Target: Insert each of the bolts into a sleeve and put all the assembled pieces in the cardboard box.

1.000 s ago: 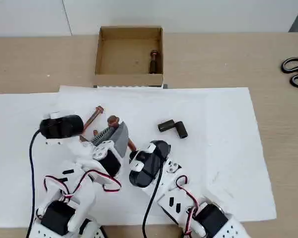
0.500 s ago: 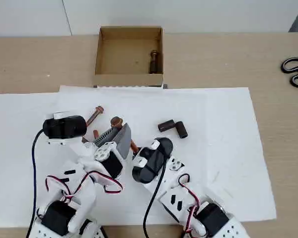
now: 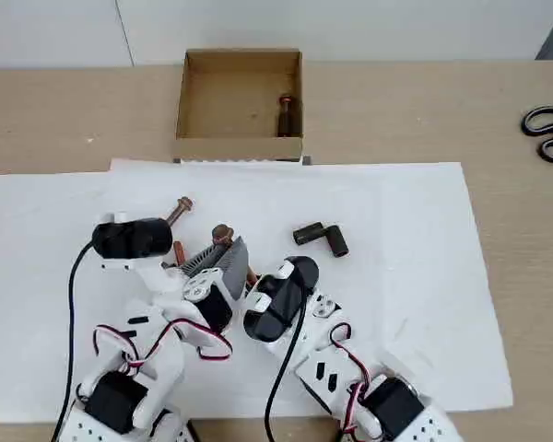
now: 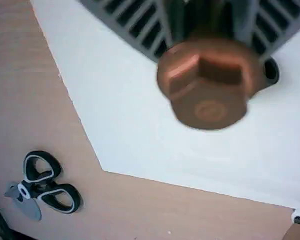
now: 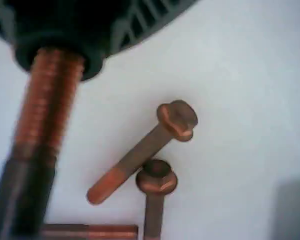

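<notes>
Pinch at the left gripper (image 3: 225,249): closed firmly just under the hex head of a copper bolt (image 4: 205,85), shank pointing away toward the other arm. Opposite, the right gripper (image 3: 256,284), closed, so far as can be judged, around a dark sleeve (image 5: 55,55), with the bolt's threaded tip at the sleeve's mouth and apparently just entering; depth impossible to tell. Both pieces up off the white paper (image 3: 424,276), between the two arms.

Just beside, flat on the paper: loose bolts (image 5: 137,155), three in the right wrist view, two of them near touching. Farther out, two spare sleeves (image 3: 307,233) lying together in an L. Beyond the paper's far edge, the cardboard box (image 3: 240,147), one assembled piece (image 3: 285,114) inside against its right-hand wall. Off to the right, well apart, scissors (image 3: 547,133).

Handling, as a judgement: rigid, dense for its size, smooth enough to swivel between ribbed jaws if pushed off-axis. Best taken by the head or the plain shank just under it, leaving the thread free; sleeve across its middle, bore unobstructed. Keep both axes in line, feed gently, ease off at any binding.
</notes>
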`<state>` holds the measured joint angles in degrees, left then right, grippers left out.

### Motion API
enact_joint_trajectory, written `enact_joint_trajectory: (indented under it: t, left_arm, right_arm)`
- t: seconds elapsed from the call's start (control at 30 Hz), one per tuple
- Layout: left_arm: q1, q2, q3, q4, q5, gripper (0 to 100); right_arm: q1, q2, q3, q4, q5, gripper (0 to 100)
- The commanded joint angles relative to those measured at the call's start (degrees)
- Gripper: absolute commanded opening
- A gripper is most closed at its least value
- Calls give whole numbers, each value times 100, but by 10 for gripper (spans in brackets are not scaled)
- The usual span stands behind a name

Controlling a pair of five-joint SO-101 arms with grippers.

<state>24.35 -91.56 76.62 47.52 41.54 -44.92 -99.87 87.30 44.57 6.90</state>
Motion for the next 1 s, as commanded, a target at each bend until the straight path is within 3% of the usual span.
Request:
enact_joint_trajectory:
  t: [0.0, 0.2, 0.33, 0.53, 0.7, 0.97]
  left_arm:
    - [246, -35, -22, -88, 26, 6]
    - [774, -53, -40, 440, -44, 6]
    - [1046, -53, -40, 949, -554, 6]
    - [1055, -35, -31, 1389, -1257, 6]
    - [1037, -44, -22, 1354, -1424, 12]
    - [1011, -26, -66, 1389, -1424, 276]
  right_arm:
    - [57, -110, -369, -171, 53, 2]
    - [66, -110, -387, -171, 53, 2]
    - [84, -110, -387, -171, 53, 2]
    - [84, -110, -431, -180, 53, 2]
    - [84, -110, -475, -154, 53, 2]
    - [84, -110, -457, -136, 53, 2]
